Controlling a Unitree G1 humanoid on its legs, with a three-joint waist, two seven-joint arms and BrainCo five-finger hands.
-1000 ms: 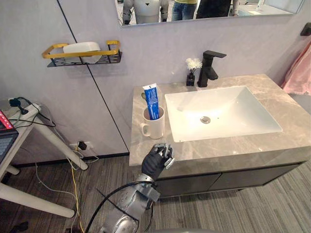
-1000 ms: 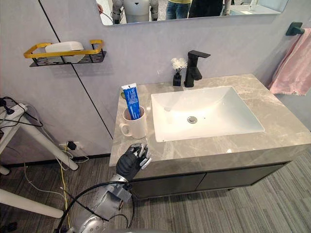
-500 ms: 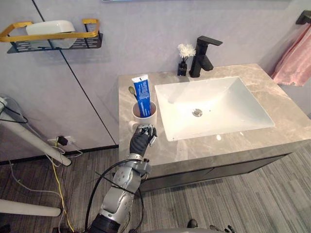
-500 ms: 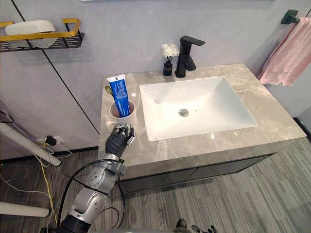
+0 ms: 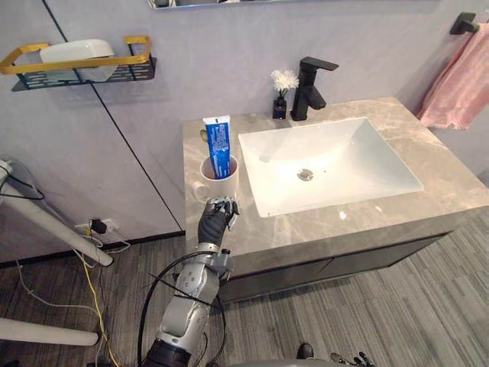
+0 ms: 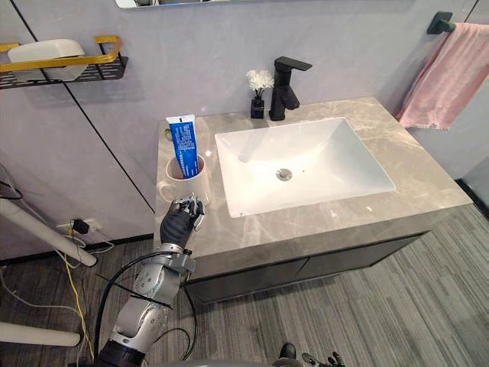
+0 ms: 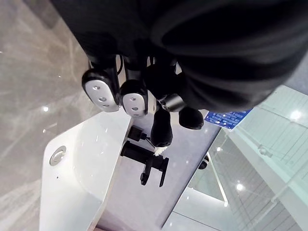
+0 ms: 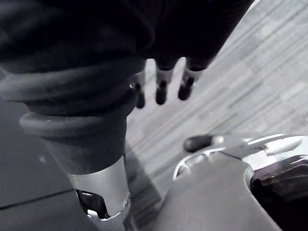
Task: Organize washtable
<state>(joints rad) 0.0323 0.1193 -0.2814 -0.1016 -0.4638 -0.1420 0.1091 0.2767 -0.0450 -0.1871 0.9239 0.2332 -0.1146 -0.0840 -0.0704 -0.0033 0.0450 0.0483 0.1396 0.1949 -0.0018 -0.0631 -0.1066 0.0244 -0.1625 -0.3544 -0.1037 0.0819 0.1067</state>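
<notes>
We are holding our left hand (image 5: 216, 222) up at the front-left corner of the desk (image 5: 321, 229), just in front of the white mug (image 5: 218, 180). Its fingers are curled nearly shut and gripping nothing; whether they are touching the mug we cannot tell. The blue toothpaste tube (image 5: 219, 144) is standing upright in that mug, beside the sink (image 5: 351, 164). We are judging this to be a push on the mug: the next move is calling for a further push back without tipping the tall tube. Our right hand (image 8: 162, 86) is hanging straight-fingered over the floor (image 8: 250, 72).
</notes>
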